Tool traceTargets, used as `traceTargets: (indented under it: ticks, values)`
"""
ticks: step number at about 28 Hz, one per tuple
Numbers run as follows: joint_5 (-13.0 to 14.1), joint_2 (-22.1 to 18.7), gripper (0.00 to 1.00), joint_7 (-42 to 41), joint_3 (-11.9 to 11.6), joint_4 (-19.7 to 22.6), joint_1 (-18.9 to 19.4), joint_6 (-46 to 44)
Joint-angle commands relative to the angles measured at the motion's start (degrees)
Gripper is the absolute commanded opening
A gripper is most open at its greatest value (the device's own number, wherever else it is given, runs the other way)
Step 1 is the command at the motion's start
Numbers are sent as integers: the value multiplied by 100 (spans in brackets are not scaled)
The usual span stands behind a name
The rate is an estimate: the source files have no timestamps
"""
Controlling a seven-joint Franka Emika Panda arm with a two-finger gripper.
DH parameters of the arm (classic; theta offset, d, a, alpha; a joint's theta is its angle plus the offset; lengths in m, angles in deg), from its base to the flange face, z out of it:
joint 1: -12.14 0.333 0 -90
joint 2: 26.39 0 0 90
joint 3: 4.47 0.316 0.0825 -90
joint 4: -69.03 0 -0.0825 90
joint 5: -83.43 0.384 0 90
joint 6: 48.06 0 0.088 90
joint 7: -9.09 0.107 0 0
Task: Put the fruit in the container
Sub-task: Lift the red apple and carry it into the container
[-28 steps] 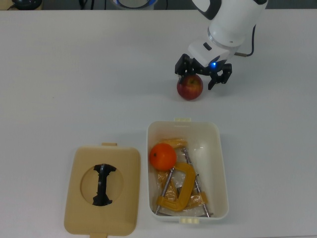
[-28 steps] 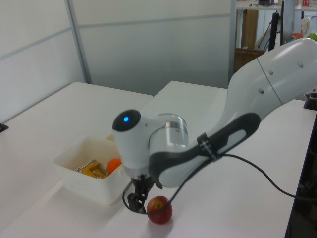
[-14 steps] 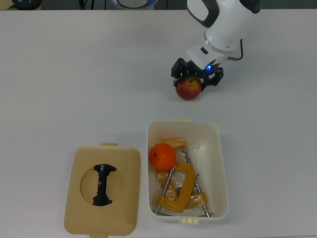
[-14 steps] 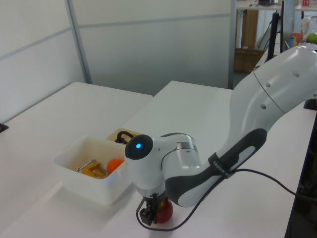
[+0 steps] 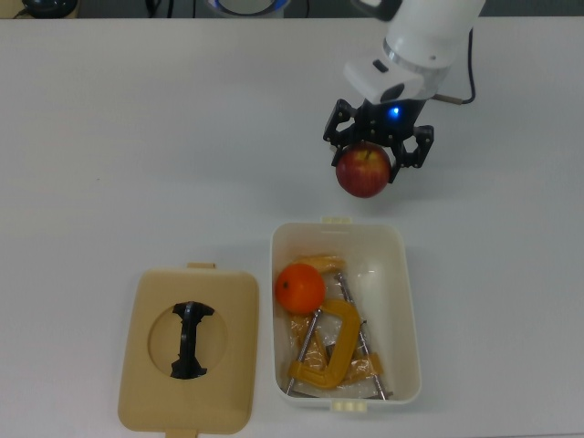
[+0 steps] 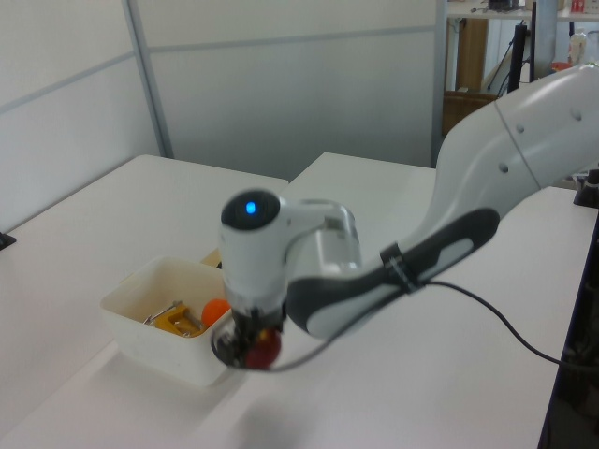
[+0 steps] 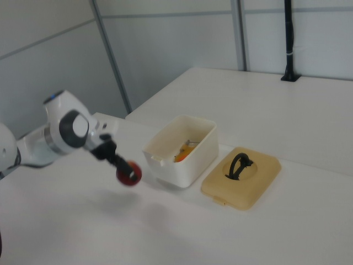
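Red apple (image 5: 362, 172) now lifted off table, in claw (image 5: 378, 151)

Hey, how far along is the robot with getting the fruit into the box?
About halfway. The bright orange mandarin already sits inside the cream-white rectangular plastic box, beside the yellow-orange metal clamps. The dark red apple is held in the claw, lifted clear of the white table and just short of the box's end. Left: carry it over the box and release.
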Motion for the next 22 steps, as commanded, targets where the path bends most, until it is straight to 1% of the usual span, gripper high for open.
traceTargets:
  ticks: [1, 4, 5, 6, 11, 12, 13, 14, 15, 16, 17, 18, 22]
  values:
    - [108, 82, 0, 375, -155, -731, -193, 202]
    - [82, 188, 0, 692, -234, -935, -263, 580]
    - [64, 249, 0, 797, -260, -979, -290, 677]
    - [38, 371, 0, 981, -287, -1110, -342, 765]
    - [20, 802, 0, 1281, -384, -1550, -440, 775]
    - [-23, 969, 19, 1438, -419, -1681, -440, 775]
    - [-67, 1049, 50, 1509, -436, -1743, -440, 775]
    - [-129, 1110, 87, 1588, -445, -1805, -440, 766]
    - [-182, 1163, 100, 1667, -445, -1866, -440, 766]
    - [-234, 1198, 100, 1747, -445, -1902, -440, 766]
    - [-348, 1207, 100, 1817, -445, -1911, -440, 757]
    - [-384, 1208, 100, 1818, -445, -1911, -440, 748]
    - [-375, 1111, 100, 1783, -445, -1902, -422, 713]
